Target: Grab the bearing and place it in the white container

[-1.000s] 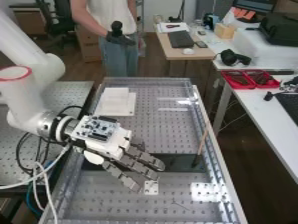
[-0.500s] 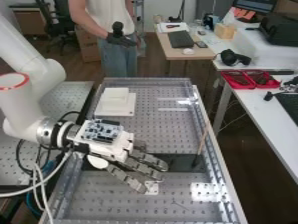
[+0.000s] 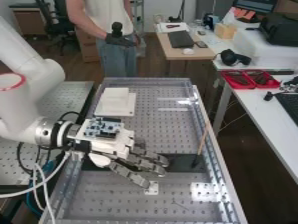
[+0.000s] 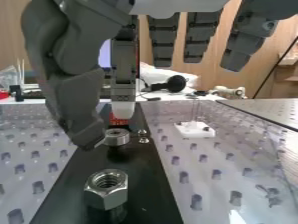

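Over the dark strip across the bench, the hand (image 3: 116,145) hangs with its fingers extended toward the right of the high view. In the wrist view the hand (image 4: 76,95) has its thumb tip close beside the bearing (image 4: 116,136), a round metal ring on the dark strip. A straight finger with a pale tip hangs just above and behind that ring; no finger is curled round it, so the hand is open. Whether the thumb touches the bearing I cannot tell. The white container (image 3: 106,106) lies at the far left of the perforated bench top, a raised square block on it.
A hex nut (image 4: 106,189) stands on the dark strip (image 4: 153,200) near the bearing. A small white block (image 4: 195,130) with thin pins sits beside the strip. A thin wooden stick (image 3: 203,137) leans by the bench's right rail (image 3: 219,150).
The hand has turned slightly in the high view, its fingertips now over the edge of the small white block. The container has stayed where it was.
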Available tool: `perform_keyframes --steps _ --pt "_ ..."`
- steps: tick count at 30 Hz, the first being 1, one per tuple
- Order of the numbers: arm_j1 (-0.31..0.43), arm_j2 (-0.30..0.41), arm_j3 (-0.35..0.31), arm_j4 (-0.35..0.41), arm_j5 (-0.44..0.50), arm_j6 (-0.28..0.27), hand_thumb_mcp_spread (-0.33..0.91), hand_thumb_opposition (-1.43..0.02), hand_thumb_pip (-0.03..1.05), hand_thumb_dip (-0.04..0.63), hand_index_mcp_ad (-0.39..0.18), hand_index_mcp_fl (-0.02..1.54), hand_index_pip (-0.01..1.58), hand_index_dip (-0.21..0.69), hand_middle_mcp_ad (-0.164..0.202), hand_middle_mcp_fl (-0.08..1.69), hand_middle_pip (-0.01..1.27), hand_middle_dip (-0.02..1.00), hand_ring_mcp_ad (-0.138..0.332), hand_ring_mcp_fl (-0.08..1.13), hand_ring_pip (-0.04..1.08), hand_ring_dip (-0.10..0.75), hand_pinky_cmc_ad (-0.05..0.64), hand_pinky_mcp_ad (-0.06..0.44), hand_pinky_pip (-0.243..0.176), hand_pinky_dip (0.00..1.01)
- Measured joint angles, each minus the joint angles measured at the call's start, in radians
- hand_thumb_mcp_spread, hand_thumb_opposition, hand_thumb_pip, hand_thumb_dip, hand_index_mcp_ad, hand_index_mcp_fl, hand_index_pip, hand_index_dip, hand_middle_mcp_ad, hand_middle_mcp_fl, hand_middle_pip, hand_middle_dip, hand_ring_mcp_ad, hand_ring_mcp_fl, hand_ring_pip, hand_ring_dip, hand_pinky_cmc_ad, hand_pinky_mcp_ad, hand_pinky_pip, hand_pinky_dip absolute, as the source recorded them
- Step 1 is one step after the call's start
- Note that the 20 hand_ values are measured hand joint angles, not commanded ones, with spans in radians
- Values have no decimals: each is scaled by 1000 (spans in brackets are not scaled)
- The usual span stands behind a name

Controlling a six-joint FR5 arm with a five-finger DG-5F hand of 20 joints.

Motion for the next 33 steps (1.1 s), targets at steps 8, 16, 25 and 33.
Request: perform_keyframes --steps 8,16,25,33 --pt "-13 -4 1 -2 -22 -12 494 -815 525 237 -120 63 1440 202 75 23 148 182 117 14 98 75 353 278 -75 182" --pt "-19 -13 9 -2 -40 -13 494 -815 525 239 -120 65 1440 202 75 24 148 182 117 14 98 75 353 279 -75 182" --pt "-29 -19 20 -13 -53 -21 496 -815 525 239 -124 65 1440 202 75 24 148 182 117 14 98 75 353 278 -75 182" --pt "-34 -23 33 -29 -61 -23 496 -815 522 239 -120 101 1440 201 75 24 150 188 117 14 103 80 353 278 -75 182"
